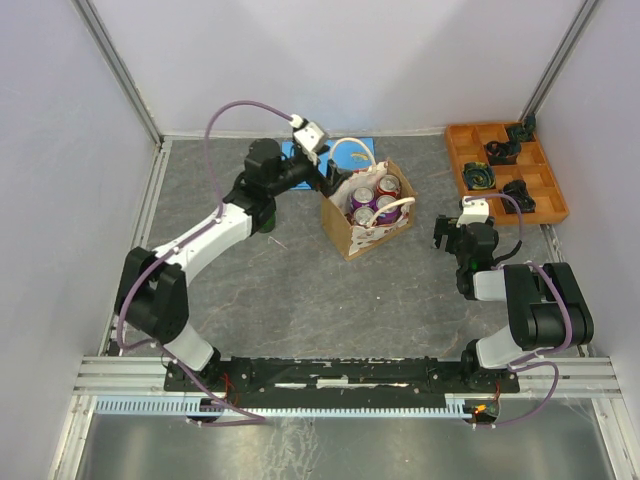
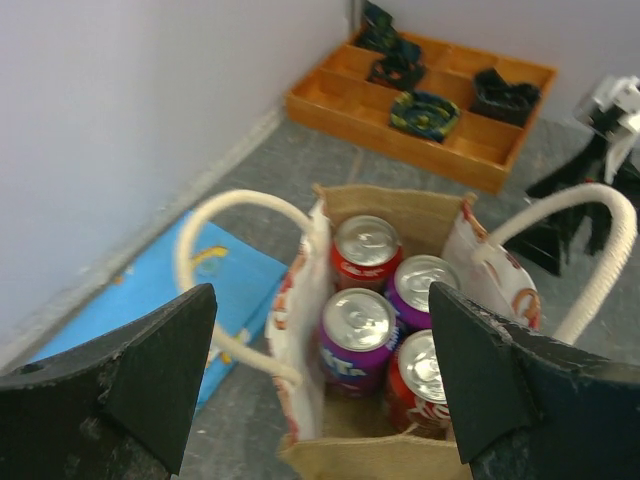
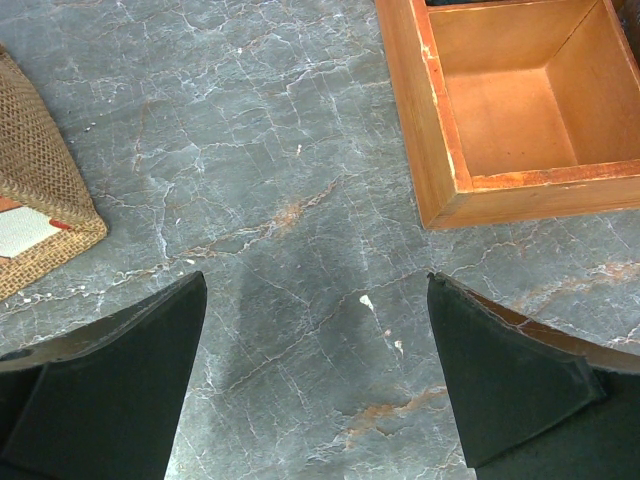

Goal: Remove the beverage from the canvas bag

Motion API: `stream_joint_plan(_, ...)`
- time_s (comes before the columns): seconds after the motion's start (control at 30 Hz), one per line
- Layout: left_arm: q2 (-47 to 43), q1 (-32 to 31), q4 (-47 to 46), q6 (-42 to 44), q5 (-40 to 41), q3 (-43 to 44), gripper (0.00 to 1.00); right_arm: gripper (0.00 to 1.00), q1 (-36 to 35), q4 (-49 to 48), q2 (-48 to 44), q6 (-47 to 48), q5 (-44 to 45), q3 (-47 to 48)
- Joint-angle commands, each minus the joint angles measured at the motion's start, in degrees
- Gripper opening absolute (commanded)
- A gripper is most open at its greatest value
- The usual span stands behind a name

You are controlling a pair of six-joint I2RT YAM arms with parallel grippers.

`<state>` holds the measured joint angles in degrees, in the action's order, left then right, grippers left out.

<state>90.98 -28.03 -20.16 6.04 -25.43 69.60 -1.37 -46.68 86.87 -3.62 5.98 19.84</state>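
My left jaws hang wide apart near the canvas bag (image 2: 395,215), whose four cans (image 2: 357,325) stand packed touching; I could snag a rope handle (image 2: 240,197) or wedge between cans and lift the whole bag. My right jaws gape empty over the desk (image 3: 300,150). Bag walls hide the cans' bodies, so labels are unreadable.

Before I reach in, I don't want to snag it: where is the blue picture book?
In the left wrist view, the blue picture book lies flat left of the canvas bag, along the foot of the wall.
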Motion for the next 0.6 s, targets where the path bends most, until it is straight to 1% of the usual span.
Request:
stream_joint_plan(0.0,2.0,-2.4,0.4,2.6,-1.2,2.8,0.92,0.99,0.1,-2.4,-0.2,0.3,-0.4,1.3)
stream_joint_plan(0.27,8.3,-3.9,1.8,2.4,-3.5,4.7,0.92,0.99,0.2,-2.4,-0.2,0.2,-0.4,1.3)
stream_joint_plan(0.5,14.0,-4.2,1.8,2.4,-6.3,8.5,0.90,0.99,0.1,-2.4,-0.2,0.3,-0.4,1.3)
stream_joint_plan(0.57,15.2,-4.6,1.4,3.5,-6.2,8.7,0.90,0.99,0.2,-2.4,-0.2,0.3,-0.4,1.3)
